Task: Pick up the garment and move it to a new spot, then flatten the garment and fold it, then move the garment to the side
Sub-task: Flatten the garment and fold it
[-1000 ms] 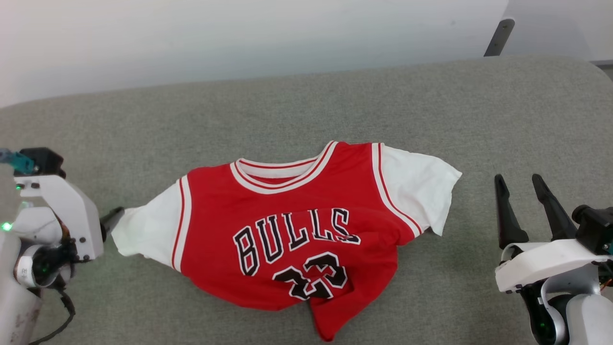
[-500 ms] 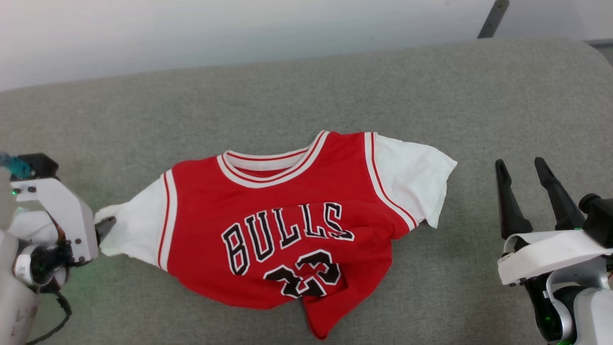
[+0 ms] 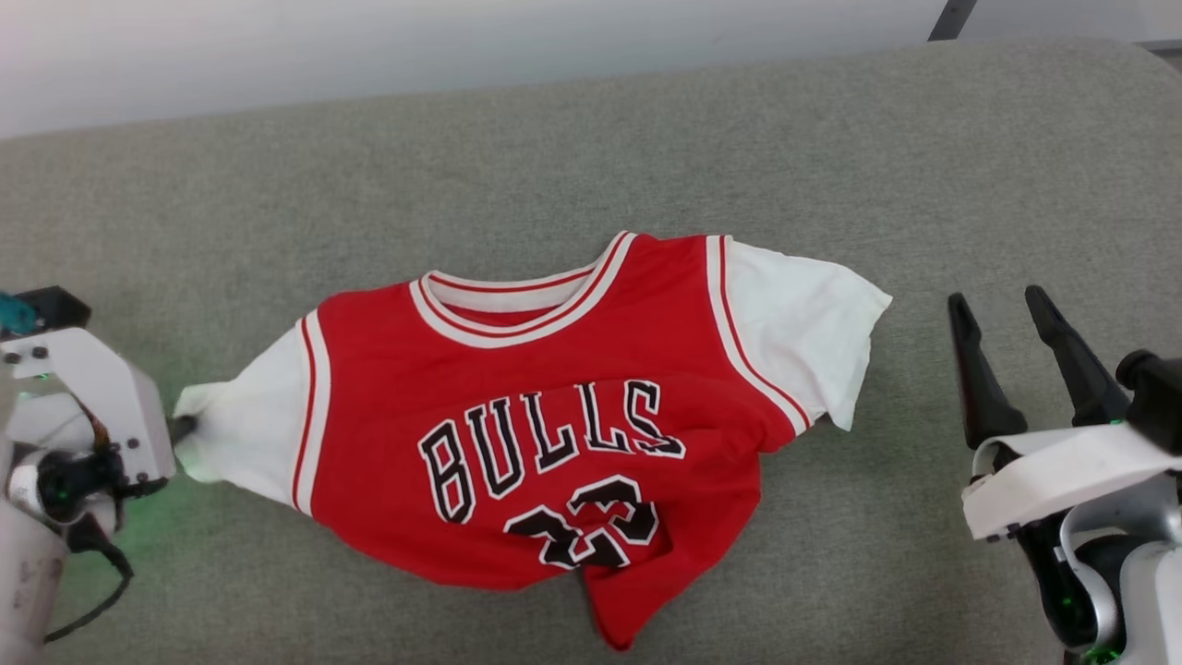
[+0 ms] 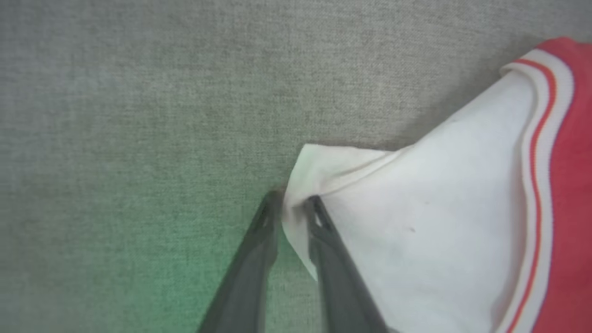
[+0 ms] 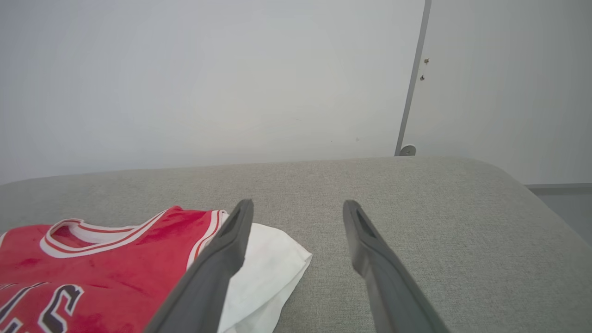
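Just garment edge between left fingers

Bare grey cushion lies open beyond the garment and across to the right gripper; a wall stands behind.

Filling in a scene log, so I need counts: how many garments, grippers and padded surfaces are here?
Garments: 1, the garment, a red jersey with white sleeves
Grippers: 2, the left gripper pinching a white sleeve, the right gripper open and clear of the cloth
Padded surfaces: 1, the grey padded surface
Total: 4
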